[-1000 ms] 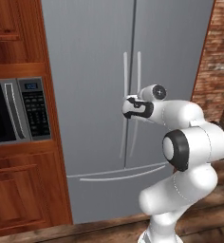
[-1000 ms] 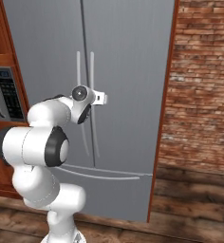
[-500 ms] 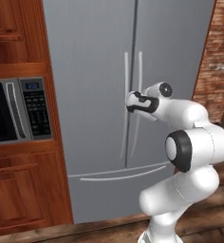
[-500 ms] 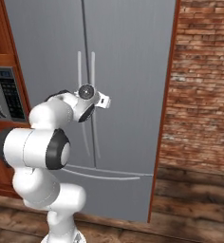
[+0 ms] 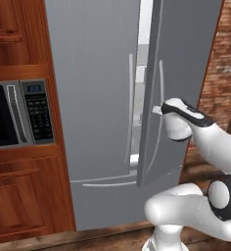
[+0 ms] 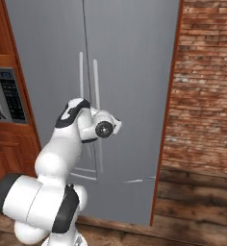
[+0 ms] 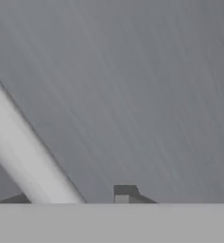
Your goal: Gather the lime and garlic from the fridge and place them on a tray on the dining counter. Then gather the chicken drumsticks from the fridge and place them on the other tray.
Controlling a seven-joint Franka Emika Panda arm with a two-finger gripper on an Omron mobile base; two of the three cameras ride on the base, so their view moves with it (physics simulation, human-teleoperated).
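The grey steel fridge fills the middle of both base views. Its right door stands slightly ajar, and a strip of white interior shows in the gap. My gripper is shut on the right door's slim vertical handle. In the hand view the handle runs diagonally between my two dark fingertips. From the right base view my hand sits in front of that handle. The lime, garlic, chicken drumsticks, trays and dining counter are out of view.
A microwave is set into wooden cabinets left of the fridge. A red brick wall stands on the right, and a wooden floor runs below it.
The gripper has closed on the right door's handle and drawn back toward the base. The door, closed before, now stands ajar.
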